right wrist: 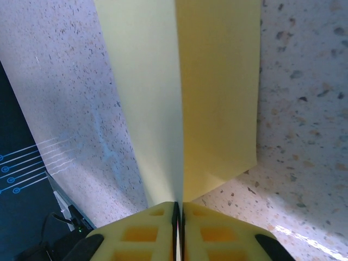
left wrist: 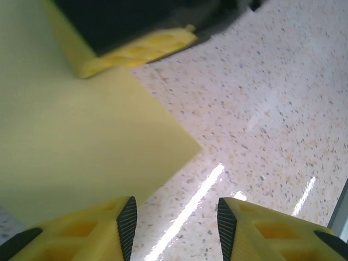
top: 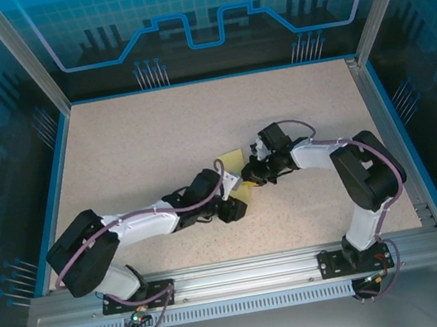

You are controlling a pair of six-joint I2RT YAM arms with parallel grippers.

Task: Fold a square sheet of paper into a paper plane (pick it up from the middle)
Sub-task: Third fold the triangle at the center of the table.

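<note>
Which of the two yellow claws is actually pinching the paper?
The right gripper: its jaws are pressed shut on the folded pale-yellow sheet of paper. The left gripper stands open beside the sheet, gripping nothing.

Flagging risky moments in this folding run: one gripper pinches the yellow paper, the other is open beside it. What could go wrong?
1. The right gripper is shut on just the near edge of the square sheet of paper; the free length may sag or slip, skewing the fold.
2. The left gripper stands open beside the sheet's corner, not around it; closing here might miss or push it.
3. Both grippers sit close together and could bump.
</note>
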